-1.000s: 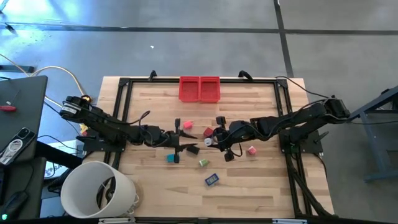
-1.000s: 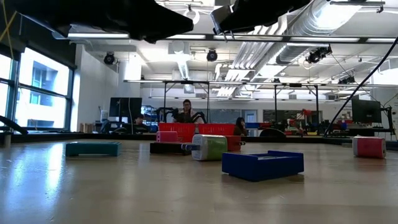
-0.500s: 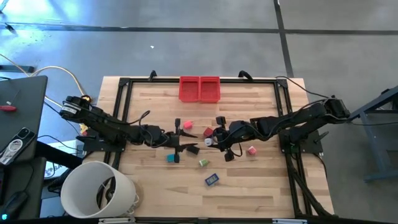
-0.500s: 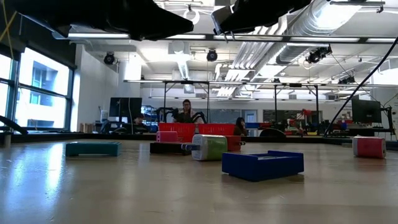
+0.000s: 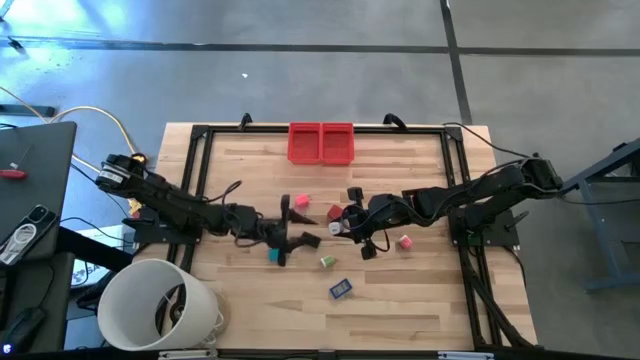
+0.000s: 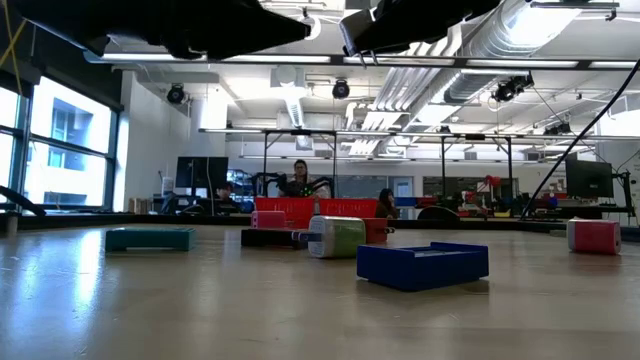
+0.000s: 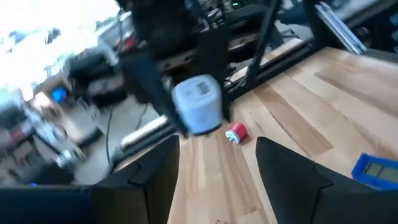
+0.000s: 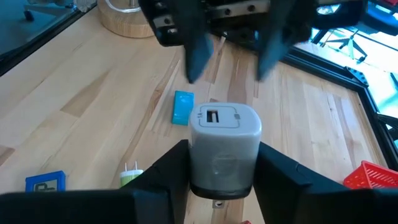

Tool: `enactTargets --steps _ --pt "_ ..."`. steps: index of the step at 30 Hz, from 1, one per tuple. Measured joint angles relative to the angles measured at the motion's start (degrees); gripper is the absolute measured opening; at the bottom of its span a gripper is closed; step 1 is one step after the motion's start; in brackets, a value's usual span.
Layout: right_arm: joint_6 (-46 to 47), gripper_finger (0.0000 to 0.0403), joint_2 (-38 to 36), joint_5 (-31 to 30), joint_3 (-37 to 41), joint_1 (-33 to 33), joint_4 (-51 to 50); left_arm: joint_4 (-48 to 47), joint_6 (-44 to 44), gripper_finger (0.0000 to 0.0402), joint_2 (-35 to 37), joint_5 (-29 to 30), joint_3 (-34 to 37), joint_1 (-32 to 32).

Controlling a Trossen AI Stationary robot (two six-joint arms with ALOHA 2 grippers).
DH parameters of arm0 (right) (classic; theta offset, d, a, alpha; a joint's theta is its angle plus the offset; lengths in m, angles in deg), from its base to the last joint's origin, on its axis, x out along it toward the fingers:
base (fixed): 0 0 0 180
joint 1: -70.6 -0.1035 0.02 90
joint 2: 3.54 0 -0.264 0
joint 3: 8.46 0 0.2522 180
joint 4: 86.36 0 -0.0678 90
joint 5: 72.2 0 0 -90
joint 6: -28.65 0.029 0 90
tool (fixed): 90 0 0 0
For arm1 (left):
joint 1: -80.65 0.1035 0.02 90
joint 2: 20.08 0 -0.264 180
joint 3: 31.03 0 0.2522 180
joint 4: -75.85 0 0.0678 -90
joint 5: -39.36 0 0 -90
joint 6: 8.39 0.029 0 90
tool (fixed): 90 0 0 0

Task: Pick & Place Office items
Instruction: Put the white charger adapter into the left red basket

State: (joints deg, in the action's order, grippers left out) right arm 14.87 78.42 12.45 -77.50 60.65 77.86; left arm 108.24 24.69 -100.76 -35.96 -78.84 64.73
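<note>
The white charger-like block (image 8: 224, 146), with a small slot on its top face, sits clamped between the two dark fingers of the right gripper (image 8: 221, 180), held above the wooden table (image 5: 400, 290) near its middle. In the left wrist view the same pale block (image 7: 198, 112) hangs in front of the left gripper (image 7: 217, 168), whose fingers stand apart with nothing between them; seen from above, that left gripper (image 5: 290, 235) faces the right one across a short gap. The other office items lie scattered around: a teal piece (image 5: 271, 255) and a green piece (image 5: 326, 262) just below the two grippers, a dark blue piece (image 5: 341, 289) lower still, a pink piece (image 5: 302, 200) above and another pink one (image 5: 404, 241) to the right. Two red bins (image 5: 321, 143) stand side by side at the far edge, well apart from the grippers, and a big white bucket (image 5: 160, 305) sits off the near left corner. The risk here, as I judge it, is in the handover: if the right fingers loosen before the left ones have closed on the block, it will drop among the loose pieces; and with the arms this close, a misjudged approach could knock the grippers together or push the block askew.
</note>
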Motion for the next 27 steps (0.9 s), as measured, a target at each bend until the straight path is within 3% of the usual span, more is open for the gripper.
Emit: enactTargets --steps 4,7,11,19,24,27 --pt "0.4 0.0123 0.0 0.0 0.0 0.0 0.2 2.2 9.3 0.0207 0.0 -0.2 0.0 -1.9" --pt "1.1 0.0137 0.0 0.5 0.0 0.0 0.2 3.8 14.0 0.0207 0.0 -0.2 0.0 -2.7" --pt "2.1 0.0149 0.0 1.2 0.0 0.0 1.0 4.7 17.6 0.0207 0.0 -0.2 0.0 -2.7" --pt "6.3 0.0122 0.0 5.3 0.0 0.9 3.4 4.7 22.7 0.0207 0.0 -0.2 0.0 -2.7" --pt "7.9 0.0153 0.0 5.8 0.0 1.1 4.0 4.9 25.9 0.0207 0.0 -0.2 0.0 -2.5" --pt "7.9 0.0149 0.0 5.8 0.0 1.1 4.0 5.2 27.6 0.0207 0.0 -0.1 0.0 -2.5"
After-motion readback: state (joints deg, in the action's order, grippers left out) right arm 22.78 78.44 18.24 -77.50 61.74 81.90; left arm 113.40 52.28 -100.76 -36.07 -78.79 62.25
